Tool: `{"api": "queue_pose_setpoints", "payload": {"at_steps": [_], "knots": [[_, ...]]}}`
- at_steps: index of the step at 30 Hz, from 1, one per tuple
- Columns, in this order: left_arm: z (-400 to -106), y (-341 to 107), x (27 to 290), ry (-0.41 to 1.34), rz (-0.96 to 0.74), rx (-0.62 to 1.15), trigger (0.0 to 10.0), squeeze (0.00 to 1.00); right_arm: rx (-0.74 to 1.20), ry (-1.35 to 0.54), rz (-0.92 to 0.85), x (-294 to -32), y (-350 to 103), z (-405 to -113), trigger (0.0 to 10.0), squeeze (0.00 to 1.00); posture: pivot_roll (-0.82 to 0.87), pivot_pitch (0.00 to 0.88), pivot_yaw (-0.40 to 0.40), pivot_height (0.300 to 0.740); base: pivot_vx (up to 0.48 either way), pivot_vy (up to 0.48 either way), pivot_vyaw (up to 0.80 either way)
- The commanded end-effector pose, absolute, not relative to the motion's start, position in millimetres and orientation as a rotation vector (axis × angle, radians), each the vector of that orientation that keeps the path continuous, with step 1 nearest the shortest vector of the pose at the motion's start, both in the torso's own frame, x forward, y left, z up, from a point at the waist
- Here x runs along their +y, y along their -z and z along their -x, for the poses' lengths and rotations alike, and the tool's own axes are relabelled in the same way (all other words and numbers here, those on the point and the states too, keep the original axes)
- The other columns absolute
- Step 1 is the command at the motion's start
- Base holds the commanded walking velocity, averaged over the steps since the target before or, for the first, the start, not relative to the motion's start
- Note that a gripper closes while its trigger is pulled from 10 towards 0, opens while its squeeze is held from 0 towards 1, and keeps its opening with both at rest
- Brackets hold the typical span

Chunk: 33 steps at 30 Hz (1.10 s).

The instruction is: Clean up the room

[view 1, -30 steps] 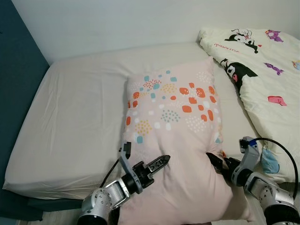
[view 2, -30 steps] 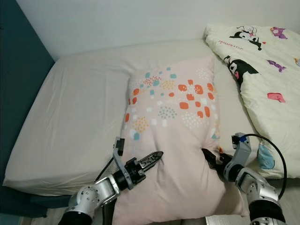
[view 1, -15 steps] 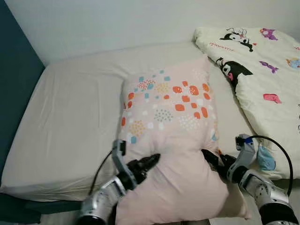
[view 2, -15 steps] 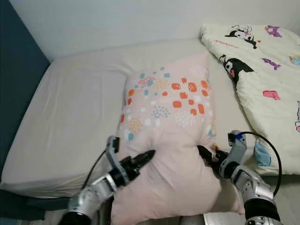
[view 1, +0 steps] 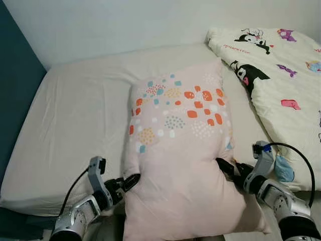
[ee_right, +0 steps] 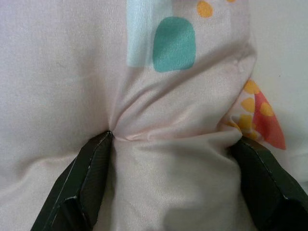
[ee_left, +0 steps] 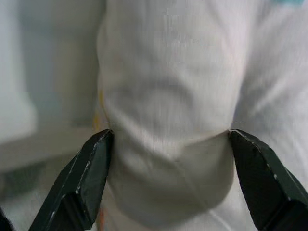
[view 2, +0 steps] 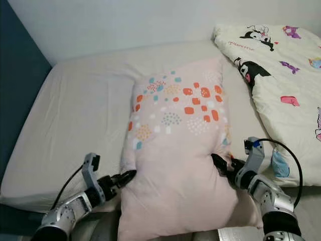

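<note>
Since the frame a second ago, the left gripper (view 1: 131,181) has dropped from on top of the pillow (view 1: 180,155) to its left edge, low beside the mattress. The pillow's near end now bulges over the bed's front edge. The right gripper (view 1: 224,168) has kept its place at the pillow's right edge.

In the left wrist view the left gripper's two black fingers (ee_left: 82,183) are spread apart, with a fold of the pale pink pillow fabric pushed between them and touching both. In the right wrist view the right gripper's fingers (ee_right: 86,178) likewise stand apart, pressing on a bunched pleat of the pillow near a teal spot.

One pillow lies lengthwise across the middle of the bed (view 1: 75,115), pink with orange, teal and yellow patches at its far half. One cream quilt (view 1: 281,75) with cartoon prints lies on the bed to the robot's right, just beside the pillow. A small blue item (view 1: 284,169), too unclear to name, sits at the quilt's near edge by the right arm. One dark teal wall panel (view 1: 15,85) stands on the left.
</note>
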<state>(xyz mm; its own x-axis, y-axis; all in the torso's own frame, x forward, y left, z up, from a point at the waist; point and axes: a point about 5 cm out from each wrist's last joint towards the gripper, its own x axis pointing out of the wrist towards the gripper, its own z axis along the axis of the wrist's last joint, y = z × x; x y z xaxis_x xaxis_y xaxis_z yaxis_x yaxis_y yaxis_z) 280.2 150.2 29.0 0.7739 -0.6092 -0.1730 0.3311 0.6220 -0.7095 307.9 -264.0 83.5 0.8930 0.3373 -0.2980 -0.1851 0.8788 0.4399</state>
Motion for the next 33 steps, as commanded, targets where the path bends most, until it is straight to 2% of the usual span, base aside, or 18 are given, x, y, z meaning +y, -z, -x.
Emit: {"api": "queue_pose_setpoints", "payload": {"at_steps": [1,2,5,11,21,22,23,24,25,26,27,28,32,33], "knots": [[-268,-18,134,0.587,0.815,0.487,10.0,1.0,0.406,-0.296,-0.438,-259,-77,-303,10.0,0.0,-0.05,0.276,0.044,0.599,0.0,0.0,0.0],[-268,-18,134,0.587,0.815,0.487,10.0,1.0,0.406,-0.296,-0.438,-259,-77,-303,10.0,0.0,-0.05,0.276,0.044,0.599,0.0,0.0,0.0],[-266,-23,114,0.609,0.986,0.47,10.0,1.0,0.41,-0.295,-0.438,-259,-77,-303,10.0,0.0,-0.05,0.28,0.043,0.599,0.0,0.0,0.0],[-270,-36,85,0.657,1.19,0.395,10.0,1.0,0.413,-0.298,-0.441,-258,-77,-303,10.0,0.0,-0.05,0.284,0.039,0.599,0.0,0.0,0.0],[-282,-46,83,0.592,1.281,0.33,10.0,1.0,0.408,-0.301,-0.444,-255,-78,-305,10.0,0.0,-0.05,0.284,0.041,0.599,0.0,0.0,0.0],[-285,-48,85,0.569,1.291,0.317,10.0,0.94,0.406,-0.299,-0.445,-255,-79,-305,10.0,0.0,-0.05,0.283,0.042,0.599,0.0,0.0,0.0],[-285,-48,85,0.569,1.291,0.317,10.0,0.94,0.406,-0.299,-0.445,-255,-79,-305,10.0,0.0,-0.05,0.283,0.042,0.599,0.0,0.0,0.0],[-286,-49,88,0.552,1.3,0.308,10.0,0.8,0.405,-0.297,-0.446,-256,-79,-305,10.0,0.0,-0.05,0.283,0.043,0.599,0.0,0.0,0.0],[-288,-49,90,0.537,1.304,0.302,10.0,0.74,0.404,-0.295,-0.446,-256,-79,-305,10.0,0.0,-0.05,0.284,0.043,0.599,0.0,0.0,0.0],[-288,-49,90,0.537,1.304,0.302,10.0,0.74,0.404,-0.295,-0.446,-256,-79,-305,10.0,0.0,-0.05,0.284,0.043,0.599,0.0,0.0,0.0],[-288,-49,90,0.545,1.289,0.304,10.0,0.54,0.403,-0.294,-0.445,-256,-79,-305,10.0,0.0,-0.05,0.285,0.043,0.599,0.0,0.0,0.0],[-284,-51,80,0.609,1.174,0.335,10.0,0.53,0.403,-0.293,-0.443,-256,-80,-305,10.0,0.0,-0.05,0.286,0.044,0.599,0.0,0.0,0.0],[-277,-51,67,0.705,1.061,0.375,10.0,0.51,0.402,-0.295,-0.441,-255,-79,-305,10.0,0.0,-0.05,0.286,0.044,0.599,0.0,0.0,0.0],[-269,-49,57,0.784,0.962,0.402,10.0,0.44,0.402,-0.297,-0.441,-253,-79,-306,10.0,0.0,-0.04,0.285,0.045,0.599,0.0,0.0,0.0]]}}
